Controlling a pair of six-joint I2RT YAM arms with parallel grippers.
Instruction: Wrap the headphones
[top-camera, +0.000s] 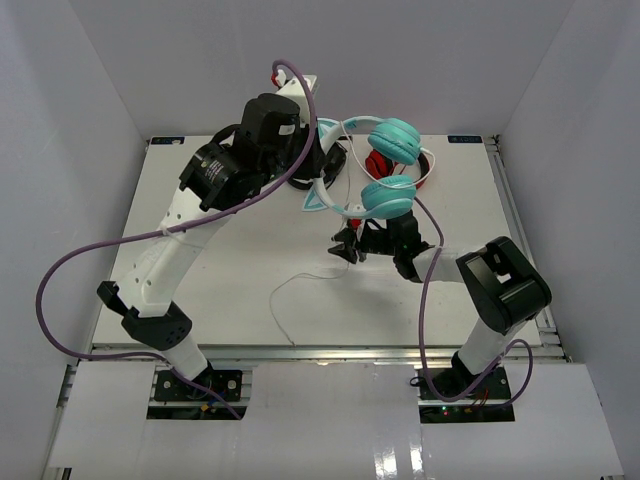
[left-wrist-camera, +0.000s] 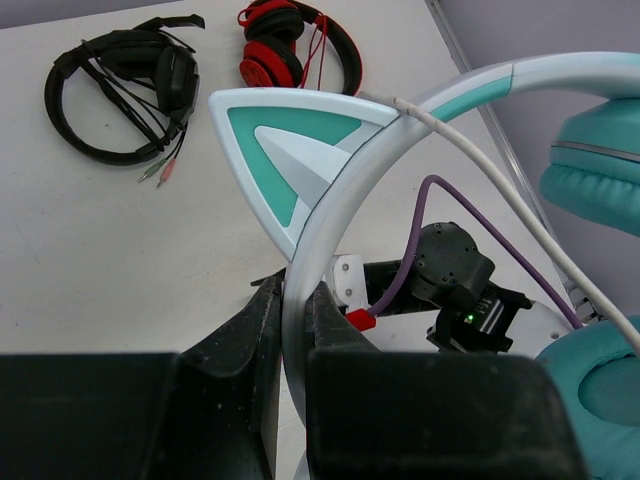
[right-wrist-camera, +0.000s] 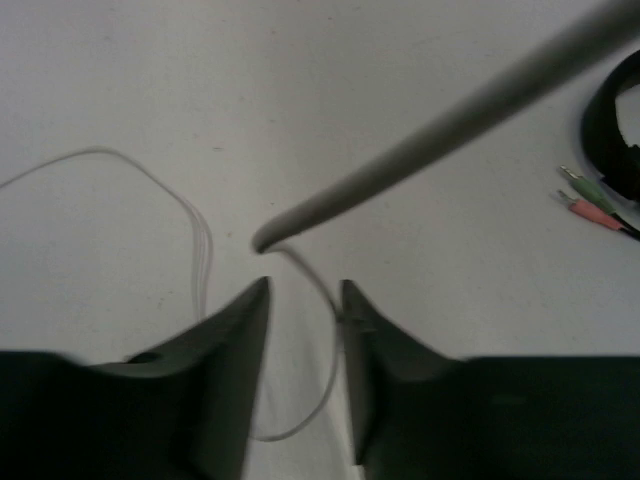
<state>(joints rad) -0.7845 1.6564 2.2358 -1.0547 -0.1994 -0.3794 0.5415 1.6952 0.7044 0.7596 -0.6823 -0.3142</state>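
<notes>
Teal cat-ear headphones (top-camera: 388, 197), likely light and stiff, hang above the surface (top-camera: 240, 320) beside the red headphones (top-camera: 378, 165), headband clamped in the left tool (left-wrist-camera: 297, 300). The right tool (right-wrist-camera: 305, 290) is parted and empty; the limp cable (right-wrist-camera: 205, 240) probably suits pinching.

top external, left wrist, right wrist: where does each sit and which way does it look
top external: above and behind the bases, looking down on the table; both arms show, the headphones lifted between them.
left wrist: on the left arm, past the left gripper shut on the headphones, toward the black headphones and red headphones.
right wrist: looks down past the open right gripper at the white cable.
shared: both wrist views catch the green and pink plugs.
</notes>
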